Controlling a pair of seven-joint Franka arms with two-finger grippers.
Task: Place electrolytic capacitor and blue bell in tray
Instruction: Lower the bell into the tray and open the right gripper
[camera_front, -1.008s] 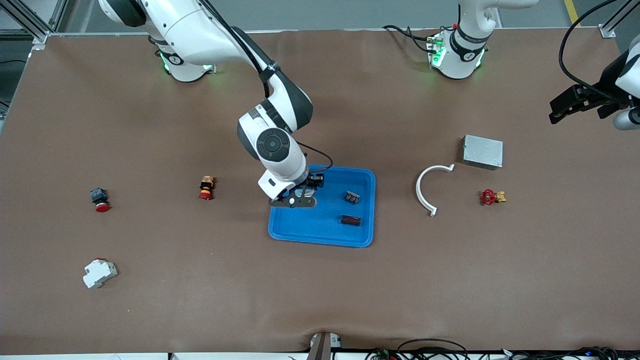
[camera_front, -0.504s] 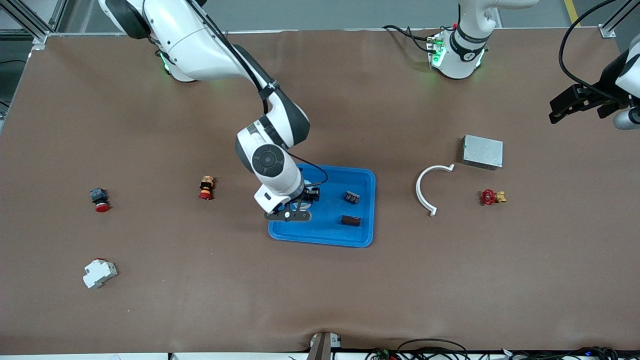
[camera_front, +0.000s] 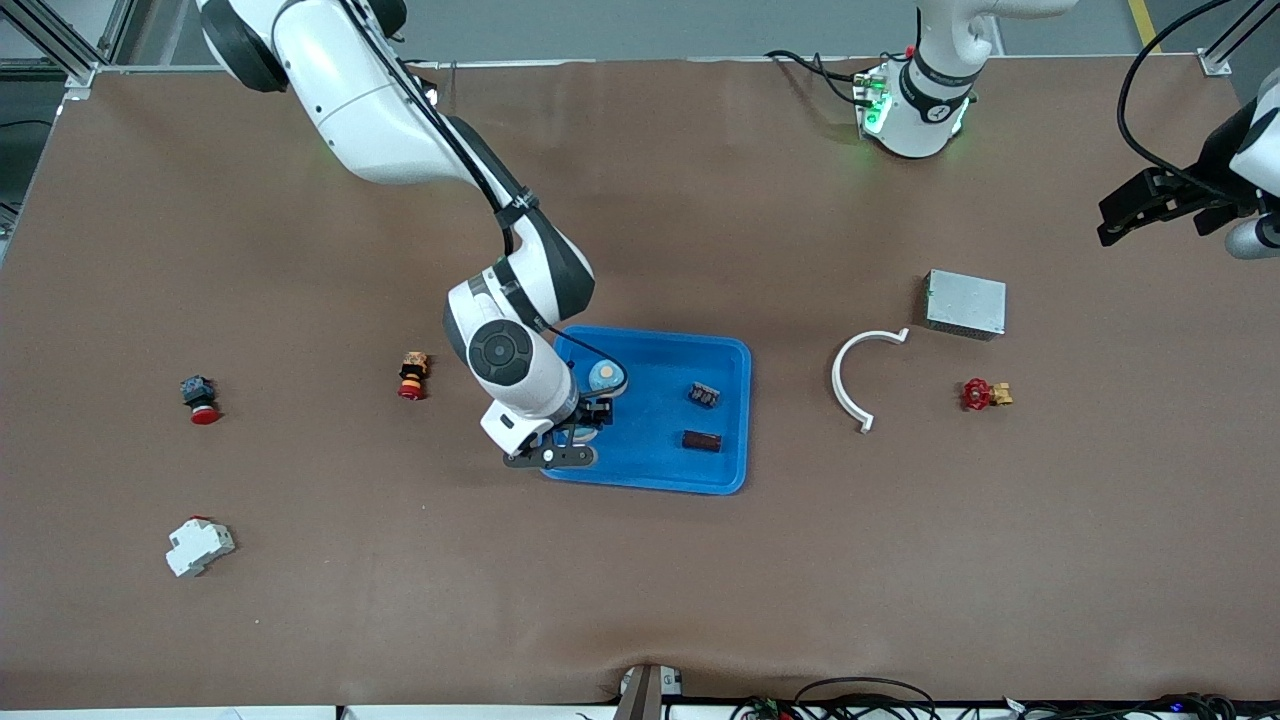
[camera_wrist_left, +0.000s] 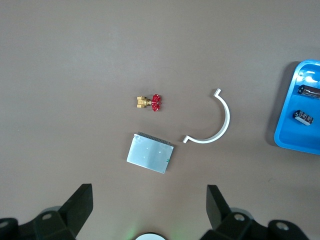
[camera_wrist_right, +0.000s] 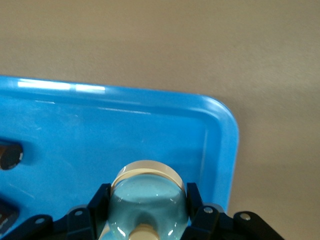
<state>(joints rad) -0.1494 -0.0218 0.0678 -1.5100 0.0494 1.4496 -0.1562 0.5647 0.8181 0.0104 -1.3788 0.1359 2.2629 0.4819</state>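
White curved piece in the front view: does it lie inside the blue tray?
No, the white curved piece lies on the table, apart from the tray.

In the tray (camera_front: 650, 460) the capacitor (camera_front: 702, 440) lies nearer the front camera than a small component (camera_front: 705, 394), my right pincer (camera_wrist_right: 147, 227) holds the bell (camera_wrist_right: 147, 200) over the tray's end toward my right arm, and the curved bracket (camera_front: 836, 375), metal box (camera_front: 965, 304) and valve (camera_front: 985, 394) lie toward my left arm's end.

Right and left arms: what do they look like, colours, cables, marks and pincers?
Both arms are glossy white with rounded shells and dark grey joint bands; a black cable runs along each. The bases glow green. The right arm's wrist bears a round dark grey cap. The right pincer and the left pincer are black, with two blocky fingers each.
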